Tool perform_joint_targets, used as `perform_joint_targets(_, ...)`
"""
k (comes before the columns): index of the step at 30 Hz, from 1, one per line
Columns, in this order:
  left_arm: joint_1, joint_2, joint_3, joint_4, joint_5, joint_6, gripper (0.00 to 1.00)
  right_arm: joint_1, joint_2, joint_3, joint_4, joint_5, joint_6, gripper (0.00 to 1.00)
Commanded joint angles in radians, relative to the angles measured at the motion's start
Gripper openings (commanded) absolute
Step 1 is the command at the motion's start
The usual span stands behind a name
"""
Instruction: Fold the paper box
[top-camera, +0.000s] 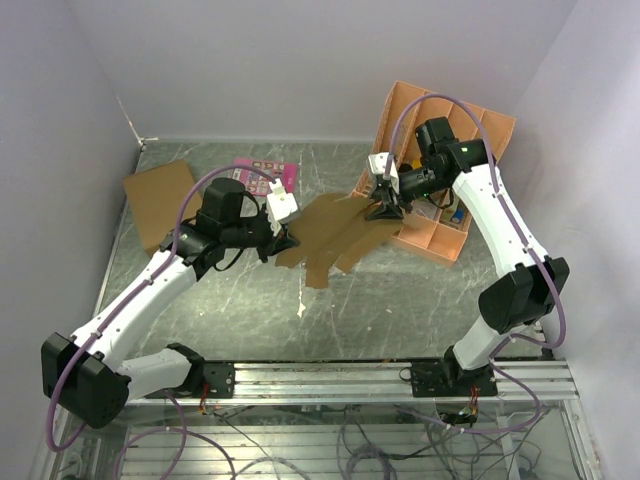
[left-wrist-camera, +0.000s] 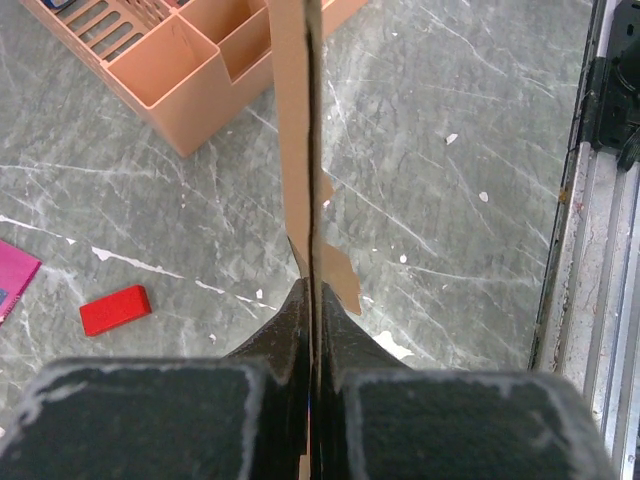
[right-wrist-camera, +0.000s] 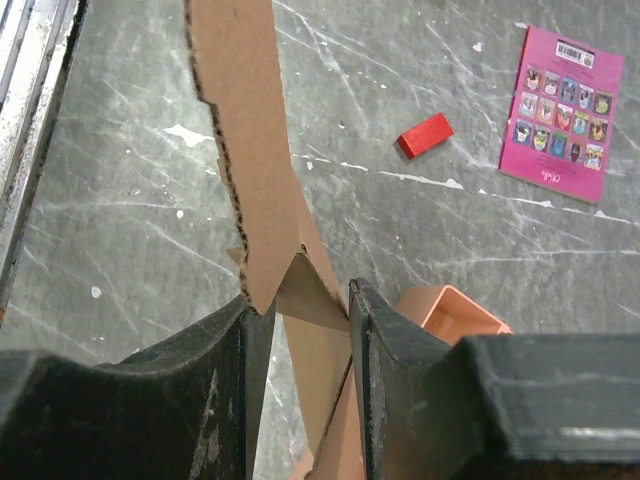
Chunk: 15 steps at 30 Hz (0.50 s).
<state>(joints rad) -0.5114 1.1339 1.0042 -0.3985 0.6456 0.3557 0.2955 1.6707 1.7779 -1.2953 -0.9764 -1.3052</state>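
Grey-green marbled table (top-camera: 400, 300) fills the scene, with a metal rail (top-camera: 330, 375) along its near edge carrying both arm bases. A few small pale scraps lie on the bare surface just beyond the rail.

From the near left the left arm reaches towards the middle. The left gripper (top-camera: 284, 238) is pressed together on the left end of the paper box (top-camera: 335, 232). In the left wrist view the sheet shows edge-on, rising straight out from between the closed fingers (left-wrist-camera: 285, 325).

The paper box is a flat brown cut-out sheet with creased panels and tabs. It is held above the middle of the table, spanning from one gripper to the other, with its tabs hanging towards the near side.

The right gripper (top-camera: 385, 212) comes down on the right part of the sheet. In the right wrist view its fingers (right-wrist-camera: 235, 350) stand a little apart, with a folded part of the sheet wedged between them and touching both.

A small red block (left-wrist-camera: 115, 309) lies on the table below the sheet. Just beyond the right gripper stands a peach compartment tray (top-camera: 432, 243). A pink printed card (top-camera: 266, 172) lies far from the rail, left of centre. A flat brown cardboard piece (top-camera: 160, 198) lies at the far left. Pale lavender walls (top-camera: 300, 60) close the back and sides.
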Motion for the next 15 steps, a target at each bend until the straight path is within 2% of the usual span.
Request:
perform_joint_targets(1,0.01,-0.025,0.033,0.026,0.072,0.019,0.07,0.007,0.028,0.007,-0.021,-0.045,-0.019,0.35)
perform_joint_targets(5,0.01,-0.026,0.04,0.017,0.07,0.029,0.07,0.009,0.051,0.025,-0.074,-0.066,-0.073,0.22)
perform_joint_targets(9,0.01,-0.026,0.037,0.021,0.061,0.029,0.07,0.009,0.039,0.011,-0.08,-0.08,-0.092,0.01)
perform_joint_targets(15,0.011,-0.018,0.039,0.021,0.044,0.032,0.07,0.009,0.022,-0.015,-0.078,-0.081,-0.097,0.0)
